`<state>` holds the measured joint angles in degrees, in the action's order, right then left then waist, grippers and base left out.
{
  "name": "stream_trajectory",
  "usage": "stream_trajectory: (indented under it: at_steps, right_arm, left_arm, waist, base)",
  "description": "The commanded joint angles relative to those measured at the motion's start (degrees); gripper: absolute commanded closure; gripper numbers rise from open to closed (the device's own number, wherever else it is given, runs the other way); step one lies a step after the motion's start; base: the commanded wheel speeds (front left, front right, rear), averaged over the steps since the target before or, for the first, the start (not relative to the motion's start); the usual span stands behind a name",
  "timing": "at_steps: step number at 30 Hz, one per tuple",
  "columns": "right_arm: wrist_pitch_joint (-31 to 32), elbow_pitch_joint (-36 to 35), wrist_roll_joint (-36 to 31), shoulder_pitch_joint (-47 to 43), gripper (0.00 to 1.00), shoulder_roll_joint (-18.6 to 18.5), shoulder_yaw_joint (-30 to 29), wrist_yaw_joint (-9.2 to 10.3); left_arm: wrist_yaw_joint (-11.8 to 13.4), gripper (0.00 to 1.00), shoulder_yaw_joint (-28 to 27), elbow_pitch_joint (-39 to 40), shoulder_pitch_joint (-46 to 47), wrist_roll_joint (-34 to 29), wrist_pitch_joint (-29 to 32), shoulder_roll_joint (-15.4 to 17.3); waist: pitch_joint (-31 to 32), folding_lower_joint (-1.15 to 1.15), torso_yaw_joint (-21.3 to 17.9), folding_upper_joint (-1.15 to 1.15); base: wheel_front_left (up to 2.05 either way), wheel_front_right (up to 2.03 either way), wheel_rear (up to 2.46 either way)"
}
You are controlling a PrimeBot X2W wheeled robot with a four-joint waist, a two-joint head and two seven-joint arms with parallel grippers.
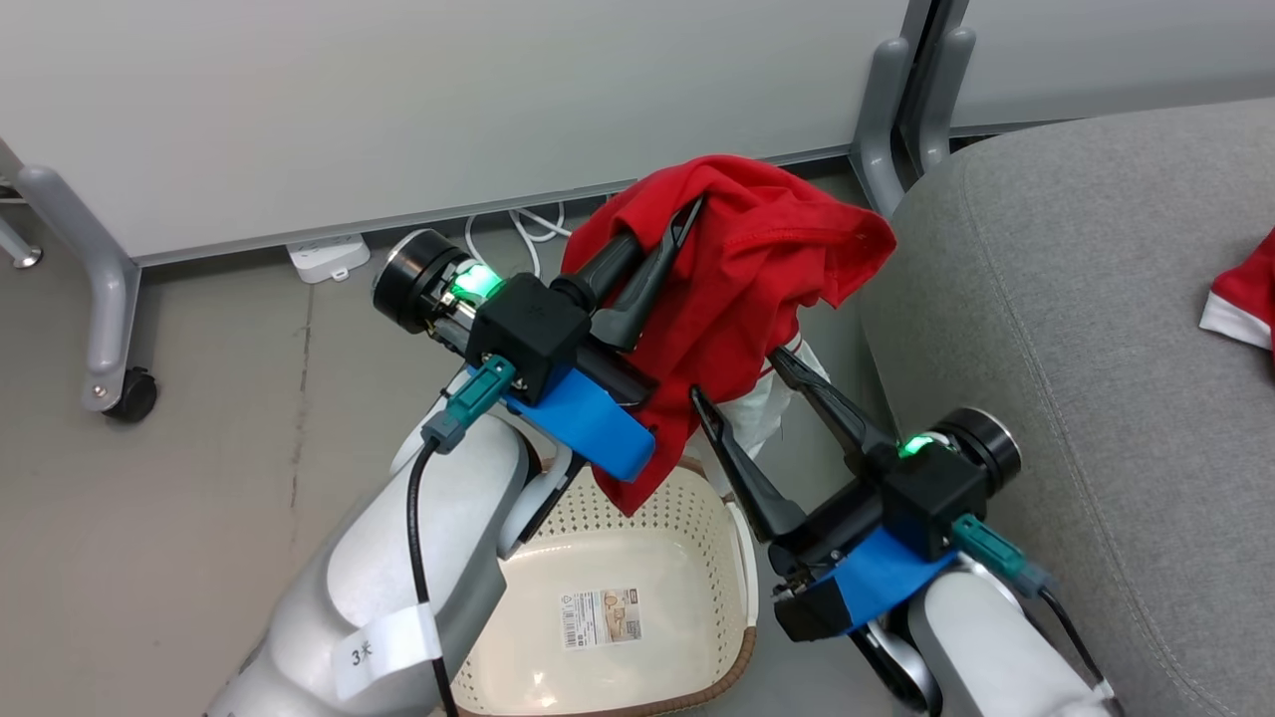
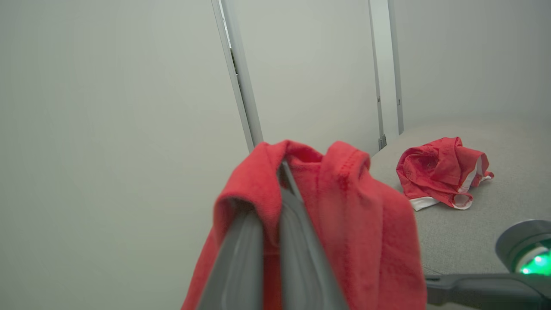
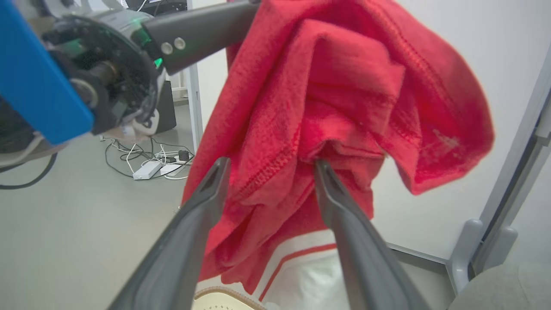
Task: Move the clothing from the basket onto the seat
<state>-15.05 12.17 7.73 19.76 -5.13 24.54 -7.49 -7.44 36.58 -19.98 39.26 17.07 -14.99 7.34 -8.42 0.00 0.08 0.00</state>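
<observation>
- The left gripper point(image 1: 669, 227) was pressed together on the held garment point(image 1: 747, 269), pinching a fold of red fabric near its top. The rest of the cloth draped over and down both sides of the fingers.
- The right gripper point(image 1: 735, 373) was spread wide. Its two fingertips reached into the lower hanging part of the held garment, with fabric between them. The jaws did not clamp it.
- The held garment hung in the air above the far right corner of the basket point(image 1: 677, 498). Its white trim with a red stripe hung lowest, just above the basket rim.
- The basket stood on the floor point(image 1: 199, 498) below the two arms, close beside the seat point(image 1: 1096, 299). The paper label point(image 1: 602, 617) on its bottom was in plain sight.
- The second garment point(image 2: 443, 172) lay crumpled on the seat, well apart from the held one.
- In the head view, the right corner of the held garment overlapped the seat's rounded near edge.
- A broad stretch of grey upholstery lay between that edge and the second garment.
- Behind the garment stood a white partition point(image 1: 448, 100) on a grey leg point(image 1: 882, 129), with a power strip point(image 1: 327, 257) at its foot.
</observation>
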Motion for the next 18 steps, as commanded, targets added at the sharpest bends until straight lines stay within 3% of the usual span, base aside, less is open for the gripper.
stream_trajectory:
  at_steps: [1, 13, 14, 15, 18]
  right_arm:
    - [-0.2, 1.27, 0.21, 1.92, 0.0, 0.02, 0.78, -0.01]
    - [-0.2, 6.55, 0.2, 9.29, 0.0, 2.03, 1.26, -0.01]
    - [-0.2, 6.73, 0.11, 9.61, 0.29, 2.07, 1.05, -0.01]
    - [-0.2, 7.21, 0.13, 9.9, 1.0, 2.2, 0.93, -0.01]
    - [-0.2, 7.5, 0.19, 10.12, 1.0, 2.26, 0.85, -0.01]
  left_arm:
    - [-0.03, 1.0, 0.21, 0.24, 1.12, -0.18, -0.29, -0.19]
    - [-0.03, 1.0, 1.16, 0.46, 1.68, -0.29, -0.29, -1.4]
    - [-0.03, 1.0, 1.18, 0.42, 1.71, -0.24, -0.29, -1.44]
    - [-0.03, 1.0, 1.14, 0.32, 1.74, -0.11, -0.29, -1.5]
    - [-0.03, 1.0, 1.01, 0.24, 1.73, -0.07, -0.29, -1.54]
  waist:
    - [-0.42, 0.0, 0.2, 0.0]
    - [-1.77, 0.0, 1.22, 0.0]
    - [-1.77, 0.0, 1.28, 0.0]
    - [-1.73, 0.0, 1.37, 0.0]
    - [-1.65, 0.0, 1.4, 0.0]
  base:
    - [0.0, 0.0, 0.0]
    - [0.0, 0.0, 0.0]
    - [0.0, 0.0, 0.0]
    - [0.0, 0.0, 0.0]
    - [0.0, 0.0, 0.0]
